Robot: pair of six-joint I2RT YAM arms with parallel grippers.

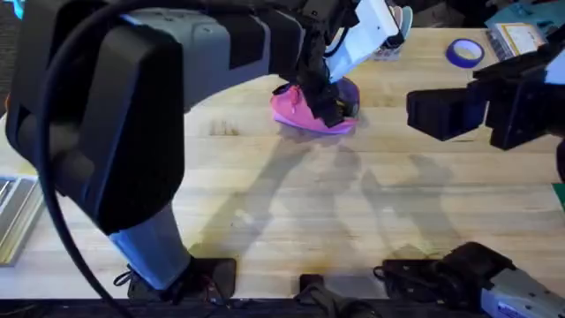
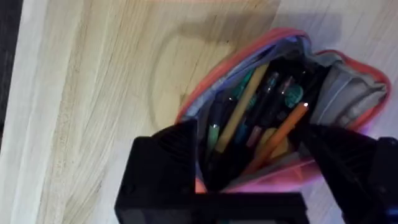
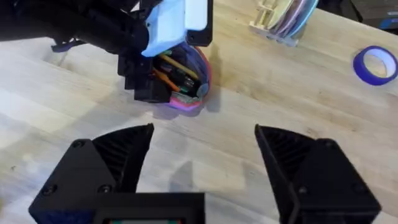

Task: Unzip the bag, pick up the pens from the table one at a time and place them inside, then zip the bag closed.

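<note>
The pink bag (image 1: 294, 109) lies at the far middle of the wooden table (image 1: 291, 203), unzipped, its mouth gaping. Several pens (image 2: 277, 132) in orange, yellow, green and black lie packed inside it. My left gripper (image 1: 325, 104) hangs directly over the mouth, open, with one black finger (image 2: 166, 157) on each side of the opening (image 2: 255, 168) and nothing between them. My right gripper (image 1: 417, 115) hovers above the table to the right of the bag, open and empty (image 3: 204, 155). From the right wrist view the bag (image 3: 186, 102) sits under the left gripper.
A blue tape roll (image 1: 465, 51) lies at the far right, also seen in the right wrist view (image 3: 375, 64). A small rack of coloured items (image 3: 283, 18) stands behind the bag. A grey flat object (image 1: 13, 212) sits at the left edge.
</note>
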